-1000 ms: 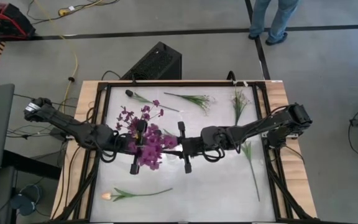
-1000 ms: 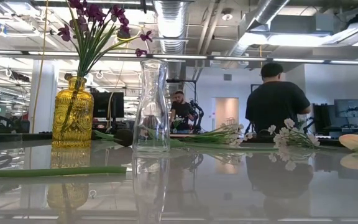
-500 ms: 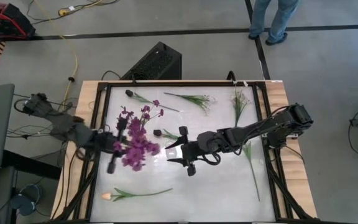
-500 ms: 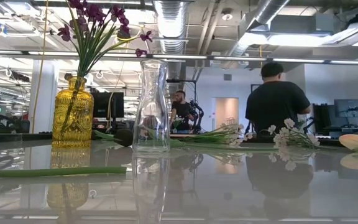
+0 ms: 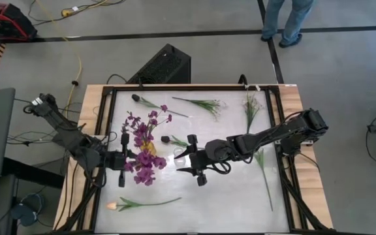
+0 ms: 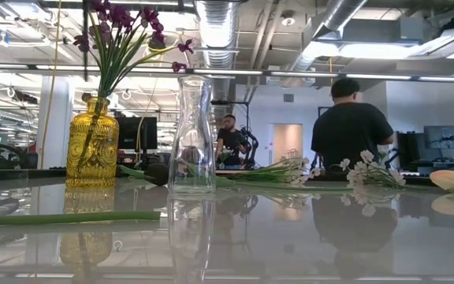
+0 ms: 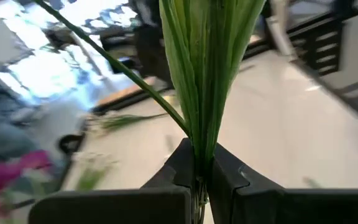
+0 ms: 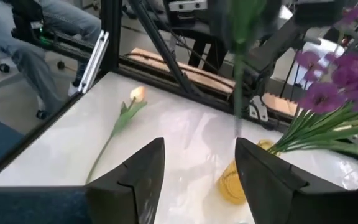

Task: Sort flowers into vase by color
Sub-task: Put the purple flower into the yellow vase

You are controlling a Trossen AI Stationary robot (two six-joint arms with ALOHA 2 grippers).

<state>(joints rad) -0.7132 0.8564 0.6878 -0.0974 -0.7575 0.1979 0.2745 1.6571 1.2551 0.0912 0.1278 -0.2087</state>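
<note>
The left gripper [image 5: 122, 160] is positioned over the left side of the white table top [image 5: 234, 196], fingers clamped on the green stem of a purple blossom cluster [image 5: 145, 163]; the left wrist view shows the stem bundle [image 7: 207, 74] pinched between both closed fingers [image 7: 182, 165]. The right gripper [image 5: 191, 160] sits near the table centre, just beside the cluster, with fingers [image 8: 143, 171] spread apart and nothing between them. The near half of the table is largely unoccupied except for a pale orange tulip [image 5: 136, 204] by the front left edge and one long green stem [image 5: 264, 175] along the right side. Across the far edge lie a dark purple bud stem [image 5: 150, 103], a white blossom sprig [image 5: 204, 104] and a second white sprig [image 5: 250, 108]. The black frame rail [image 5: 106, 130] borders the surface on all sides. The yellow glass vase [image 6: 92, 143] holds dark purple flowers [image 6: 120, 20], stems upright and fanned. The clear glass vase [image 6: 192, 136] stands just beside it, with no flower inside. Two people [image 6: 351, 130] are visible in the room beyond the table.
</note>
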